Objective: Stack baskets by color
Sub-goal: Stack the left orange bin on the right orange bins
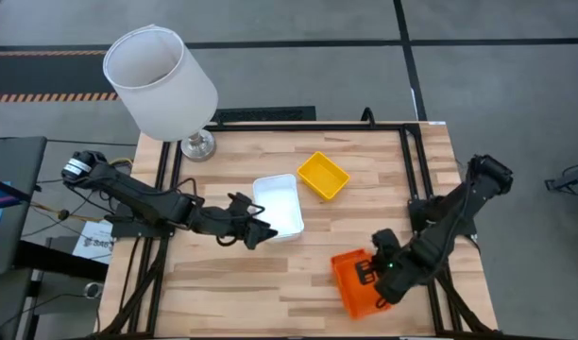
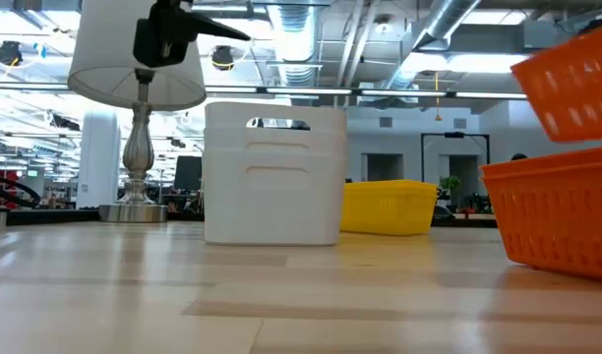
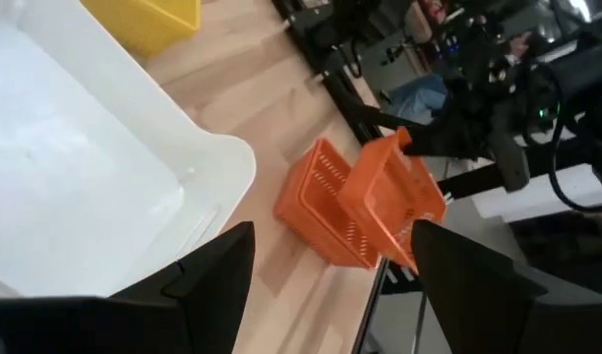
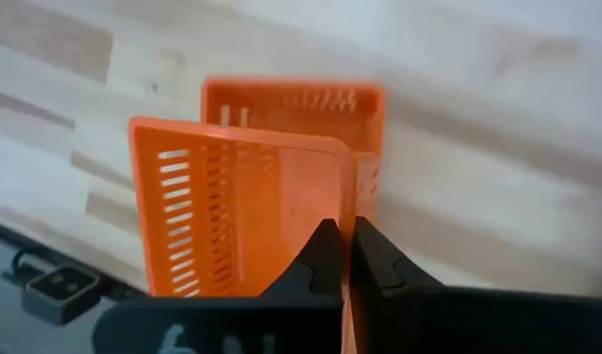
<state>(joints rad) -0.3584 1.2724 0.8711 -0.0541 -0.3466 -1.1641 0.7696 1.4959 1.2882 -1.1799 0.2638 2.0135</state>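
Two orange baskets show at the near right. One stands on the table; the other hangs tilted above it, with my right gripper shut on it. A stack of white baskets stands mid-table, and a yellow basket stands on the table just beyond it to the right. My left gripper hovers open by the white stack's near left corner, with nothing between its fingers. It also shows in the low view as my left gripper, high above the table. My right gripper pinches one side wall of the upper orange basket at its rim, one finger inside the basket and one outside. The fingers come from above, slanting down. The basket hangs tilted, lifted clear of the orange basket below it.
A lamp with a large white shade and a metal foot stands at the far left corner. Bare wood lies along the near edge, left of the orange baskets. A dark frame rail runs along the table's right side.
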